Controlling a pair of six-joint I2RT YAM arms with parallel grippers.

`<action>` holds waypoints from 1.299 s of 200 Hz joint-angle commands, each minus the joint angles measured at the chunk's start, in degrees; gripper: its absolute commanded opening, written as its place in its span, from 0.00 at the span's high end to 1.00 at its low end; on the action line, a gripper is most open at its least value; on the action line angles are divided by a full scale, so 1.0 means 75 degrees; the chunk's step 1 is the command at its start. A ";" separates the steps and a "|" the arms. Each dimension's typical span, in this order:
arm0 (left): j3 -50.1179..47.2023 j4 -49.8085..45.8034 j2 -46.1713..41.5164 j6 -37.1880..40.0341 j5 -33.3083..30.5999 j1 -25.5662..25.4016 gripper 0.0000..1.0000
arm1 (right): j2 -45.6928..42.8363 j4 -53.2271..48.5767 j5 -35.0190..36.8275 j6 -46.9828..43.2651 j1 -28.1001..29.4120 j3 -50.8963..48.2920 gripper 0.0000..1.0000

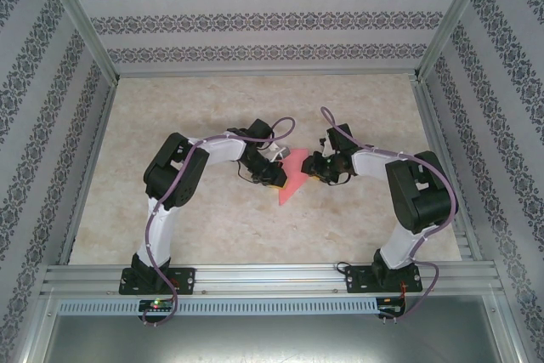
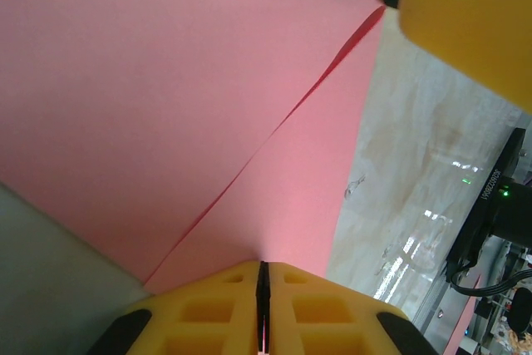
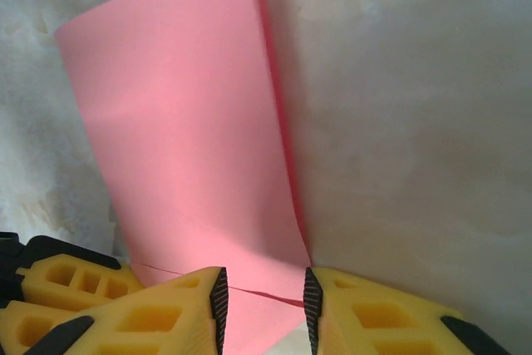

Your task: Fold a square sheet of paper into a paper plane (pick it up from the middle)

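My left gripper (image 2: 263,309) has its yellow fingers pressed together on the near edge of the pink paper sheet (image 2: 166,106). A thin pink line shows in the seam between them. The sheet spreads away from that pinch, with a dark crease running diagonally across it. My right gripper (image 3: 264,309) stands with its jaws spread. The sheet passes under the gap between them and stretches ahead over the marbled tabletop (image 3: 416,122); I cannot tell whether those pads touch it. From above, the paper sits between my two grippers, its pointed corner toward my bases.
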 commanded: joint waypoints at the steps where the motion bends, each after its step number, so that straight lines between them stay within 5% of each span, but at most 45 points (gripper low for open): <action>1: -0.0275 -0.0322 -0.0161 0.0116 -0.0922 0.0216 0.84 | 0.0057 -0.0335 0.0227 -0.0197 -0.0004 0.0107 0.66; 81: -0.0170 -0.0417 -0.0734 0.0017 -0.0868 0.0216 0.76 | -0.0190 0.0026 -0.0333 0.0044 0.0120 0.0125 0.64; 157: -0.0304 -0.0179 -0.1097 -0.0204 -0.1065 0.0368 0.57 | 0.0041 0.0113 -0.0585 0.0096 0.0148 0.0199 0.62; 260: -0.0329 0.0404 -0.0675 -0.0564 -0.0425 0.0416 0.59 | -0.0192 -0.0049 -0.0454 0.0062 0.0125 0.0135 0.62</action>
